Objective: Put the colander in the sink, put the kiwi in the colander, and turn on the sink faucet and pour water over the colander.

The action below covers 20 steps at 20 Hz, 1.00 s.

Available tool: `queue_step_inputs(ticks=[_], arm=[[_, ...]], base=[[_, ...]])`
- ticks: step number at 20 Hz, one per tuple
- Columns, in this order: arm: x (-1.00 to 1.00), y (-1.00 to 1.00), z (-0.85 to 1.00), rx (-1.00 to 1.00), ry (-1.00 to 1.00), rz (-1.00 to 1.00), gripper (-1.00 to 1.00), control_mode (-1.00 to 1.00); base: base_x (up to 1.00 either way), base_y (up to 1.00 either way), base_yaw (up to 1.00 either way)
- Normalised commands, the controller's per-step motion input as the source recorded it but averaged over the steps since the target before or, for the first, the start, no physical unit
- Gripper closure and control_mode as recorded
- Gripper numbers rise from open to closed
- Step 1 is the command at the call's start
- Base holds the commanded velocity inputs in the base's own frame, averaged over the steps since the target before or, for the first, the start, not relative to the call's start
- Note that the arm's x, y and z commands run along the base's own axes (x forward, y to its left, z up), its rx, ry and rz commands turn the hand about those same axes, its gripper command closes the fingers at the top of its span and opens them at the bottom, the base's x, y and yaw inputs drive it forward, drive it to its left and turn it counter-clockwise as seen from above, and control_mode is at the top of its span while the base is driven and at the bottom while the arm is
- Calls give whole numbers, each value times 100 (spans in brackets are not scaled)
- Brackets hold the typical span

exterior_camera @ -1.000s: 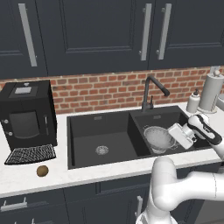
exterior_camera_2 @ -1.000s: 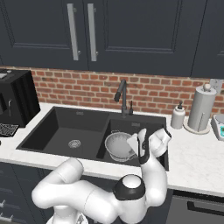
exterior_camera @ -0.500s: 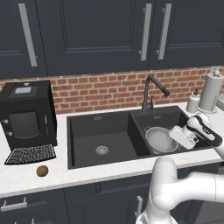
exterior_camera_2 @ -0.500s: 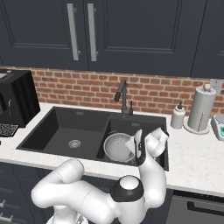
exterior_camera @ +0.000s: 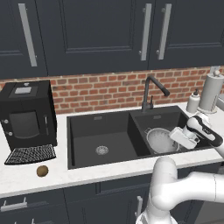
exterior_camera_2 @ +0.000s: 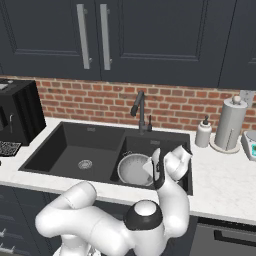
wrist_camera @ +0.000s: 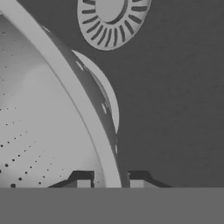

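The colander (exterior_camera: 158, 140), a silvery perforated bowl, sits low in the right basin of the black sink (exterior_camera: 87, 133), tilted slightly. My gripper (exterior_camera: 176, 135) is shut on its right rim. In the hand view the rim (wrist_camera: 65, 78) runs down between the two fingertips of the gripper (wrist_camera: 109, 183), with the basin's steel drain (wrist_camera: 111, 17) beyond. From the right base view the colander (exterior_camera_2: 132, 169) lies just left of the gripper (exterior_camera_2: 150, 169). The kiwi (exterior_camera: 42, 171) rests on the counter at the front left, far from the hand. The dark faucet (exterior_camera: 151, 89) stands behind the divider, with no water running.
A black coffee machine (exterior_camera: 27, 113) with a mesh tray (exterior_camera: 30, 154) stands left of the sink. A white soap dispenser (exterior_camera: 193, 101) and a paper towel roll (exterior_camera: 211, 91) stand at the back right. Dark cabinets hang above.
My hand and the colander have sunk slightly lower into the right basin. The grip stays shut and the kiwi has not moved.
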Motion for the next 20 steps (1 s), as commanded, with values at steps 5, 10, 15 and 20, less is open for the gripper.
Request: queue_step_inputs(ticks=[5, 10, 15, 20], arm=[[0, 0, 0, 0, 0, 3, -100, -100], [0, 0, 0, 0, 0, 3, -100, -100], [0, 0, 0, 0, 0, 3, -100, -100], [-1, 0, 13, 0, 0, 5, -100, -100]], base=[[0, 0, 0], [0, 0, 0], [0, 0, 0], [0, 0, 0]])
